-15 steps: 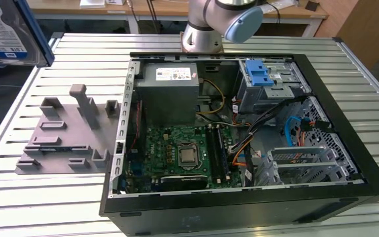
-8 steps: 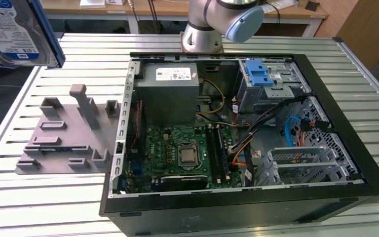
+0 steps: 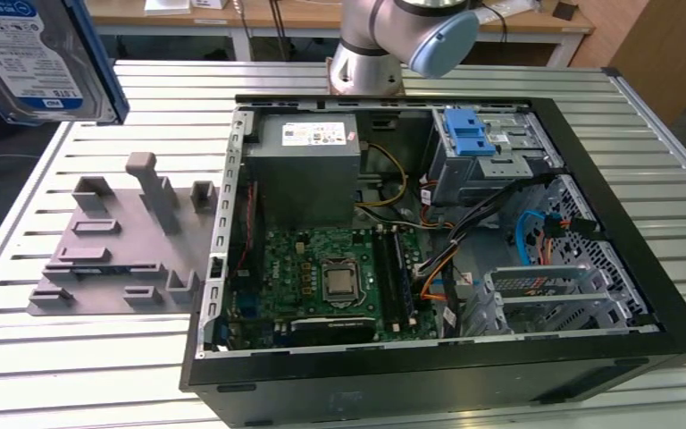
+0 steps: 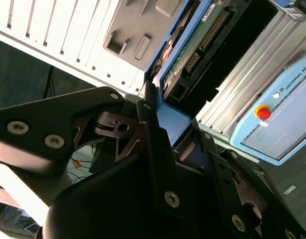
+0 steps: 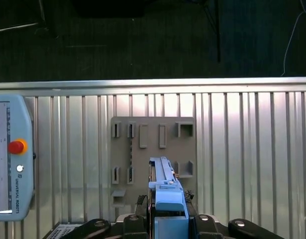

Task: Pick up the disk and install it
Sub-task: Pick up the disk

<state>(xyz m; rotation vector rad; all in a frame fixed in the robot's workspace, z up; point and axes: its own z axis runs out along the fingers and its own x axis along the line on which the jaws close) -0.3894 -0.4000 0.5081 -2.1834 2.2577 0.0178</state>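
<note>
The bench [image 3: 629, 116] carries the open computer [image 3: 439, 268], and the disk [image 3: 39, 58] is not inside it yet. So the picking up looks done, and the putting in is left. The arm [image 3: 391, 45] stands at the far side of the bench. The disk hangs high over the left side, above the grey holder [image 3: 117, 241]. The gripper [image 5: 165, 211] points down and is clamped on the disk's two sides.
</note>
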